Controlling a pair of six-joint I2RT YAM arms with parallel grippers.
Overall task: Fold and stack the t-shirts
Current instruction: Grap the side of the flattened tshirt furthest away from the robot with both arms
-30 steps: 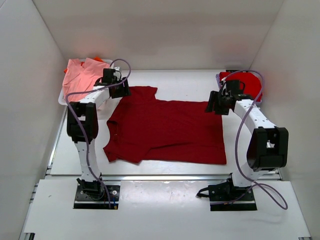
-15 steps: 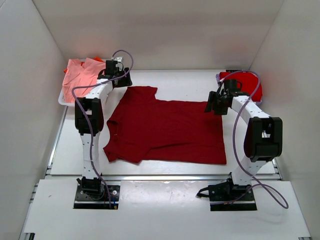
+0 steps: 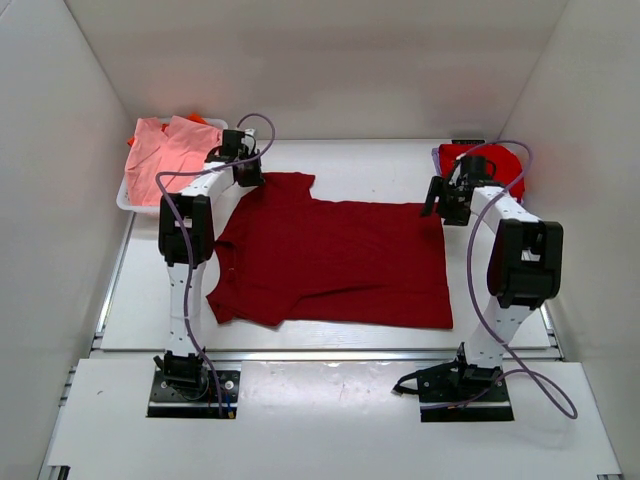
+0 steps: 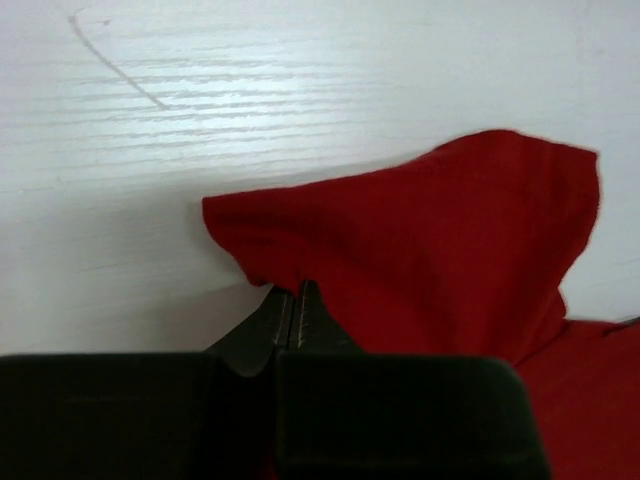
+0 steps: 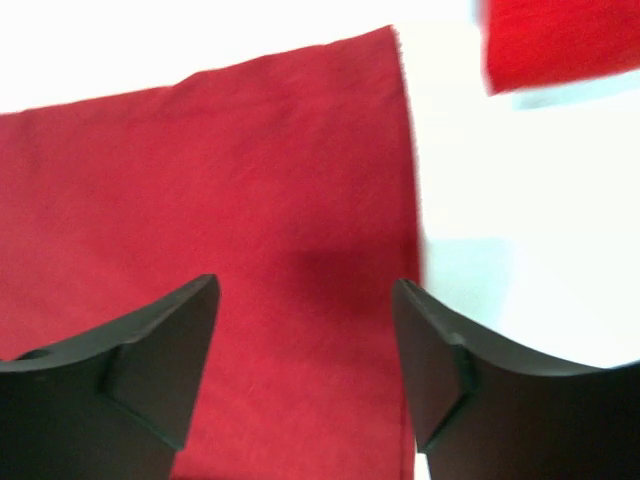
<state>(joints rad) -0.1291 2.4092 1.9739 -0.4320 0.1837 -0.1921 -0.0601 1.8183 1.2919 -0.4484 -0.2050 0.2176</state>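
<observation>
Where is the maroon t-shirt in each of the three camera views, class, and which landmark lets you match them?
Top external: the maroon t-shirt lies spread flat at mid-table, between the arms.
Left wrist: the maroon t-shirt fills the centre-right; the left pincer is shut on its sleeve edge.
Right wrist: the maroon t-shirt fills the left and centre, beneath the open right pincer.
Shared landmark: the white table bordering the cloth.

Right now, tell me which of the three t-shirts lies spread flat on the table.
The dark maroon t-shirt, lying open in the middle. The salmon pink t-shirt is bunched at far left, the bright red t-shirt at far right.
</observation>
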